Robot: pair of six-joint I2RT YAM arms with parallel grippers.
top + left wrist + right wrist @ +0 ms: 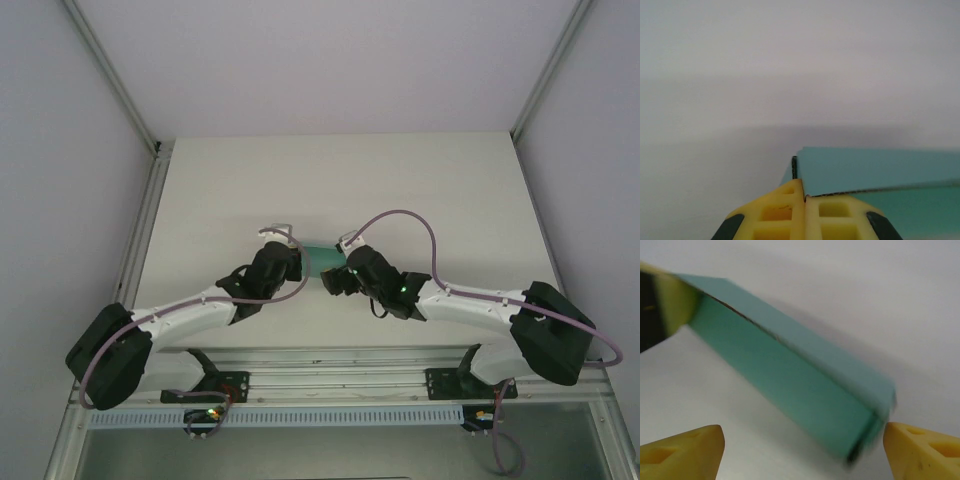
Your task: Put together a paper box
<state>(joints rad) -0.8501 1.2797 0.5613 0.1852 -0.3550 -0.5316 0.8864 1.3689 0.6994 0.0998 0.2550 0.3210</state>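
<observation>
The paper box (320,257) is a small teal-green rectangular box at the table's middle, between my two grippers. My left gripper (298,264) is shut on its left end. In the left wrist view the yellow fingers (790,207) press together and pinch a corner of the paper box (875,170) where its card edge runs in between them. My right gripper (334,278) stands open at the box's right end. In the right wrist view the paper box (790,375) slants from upper left to lower right, and its near end lies inside the open right gripper (802,445), close to the right finger.
The pale table (400,190) lies open behind and to both sides of the box. Metal frame posts (150,150) stand at its far corners and a rail (330,365) runs along the near edge by the arm bases. The left gripper's finger (670,300) holds the box's far end.
</observation>
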